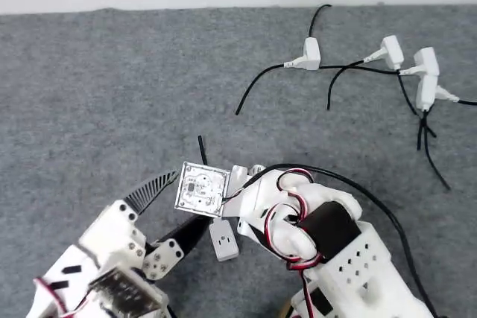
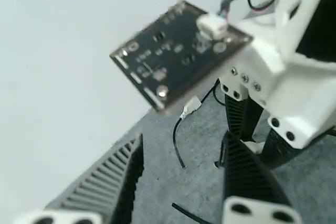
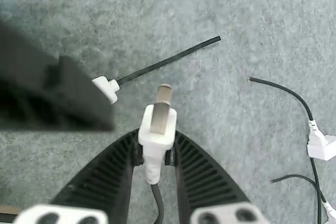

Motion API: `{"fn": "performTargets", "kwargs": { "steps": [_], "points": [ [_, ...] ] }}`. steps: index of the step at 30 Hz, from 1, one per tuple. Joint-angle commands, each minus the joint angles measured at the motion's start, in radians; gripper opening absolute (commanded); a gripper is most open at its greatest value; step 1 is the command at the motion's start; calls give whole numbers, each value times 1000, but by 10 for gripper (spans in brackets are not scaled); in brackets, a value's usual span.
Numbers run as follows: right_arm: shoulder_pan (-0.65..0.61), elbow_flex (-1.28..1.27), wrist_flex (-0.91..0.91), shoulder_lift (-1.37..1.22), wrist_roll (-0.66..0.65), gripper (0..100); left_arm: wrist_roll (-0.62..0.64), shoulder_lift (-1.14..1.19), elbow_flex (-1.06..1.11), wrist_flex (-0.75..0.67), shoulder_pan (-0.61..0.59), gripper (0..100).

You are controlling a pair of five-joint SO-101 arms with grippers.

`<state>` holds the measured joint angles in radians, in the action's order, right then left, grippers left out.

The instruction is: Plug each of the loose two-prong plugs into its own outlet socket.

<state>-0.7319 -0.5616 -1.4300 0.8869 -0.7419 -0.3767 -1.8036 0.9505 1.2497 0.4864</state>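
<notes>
Right jaws closed on a white two-prong plug [image 3: 156, 129], clamped at its body, cord running back between the fingers [image 3: 105, 182]. Prongs [image 3: 160, 109] stick out ahead of the jaws, so the plug's long axis lies in line with them, aimed out over the grey bench [image 1: 89, 94]. On the bench just past the prongs and off to one side lies a small white end piece [image 3: 106, 87] on a short black lead [image 3: 168, 60]; the lead runs off toward the far side. End piece partly hidden behind a dark blurred shape [image 3: 47, 98], likely part of the other arm; cannot tell whether it is a socket or which way its face turns. Left jaws part open, holding nothing, at the near left, close beside the right arm's camera board [image 1: 201, 188]. A white block [image 1: 223, 240] with two dark marks shows near centre between the arms; could be a socket, not certain. Far right: cluster of white cord ends [image 1: 391, 51] on black cords, well apart from both arms. Judgement: left arm is the one to act. Prongs are not lined up with the end piece, so the plug still needs a turn toward it before any push.
</notes>
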Motion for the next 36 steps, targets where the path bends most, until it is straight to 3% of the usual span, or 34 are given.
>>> {"fn": "performTargets", "kwargs": {
  "steps": [1,11,23,36],
  "points": [
    [-12,9,21,27,-14,9,-11,-6,-33,6,8,229],
    [-108,11,-18,28,-12,9,-12,-9,153,-106,0,229],
    [-110,9,-45,189,-14,9,-9,-9,252,-86,-72,229],
    [-113,9,-82,236,-14,9,-8,-9,325,-89,-69,229]
  ]
}}
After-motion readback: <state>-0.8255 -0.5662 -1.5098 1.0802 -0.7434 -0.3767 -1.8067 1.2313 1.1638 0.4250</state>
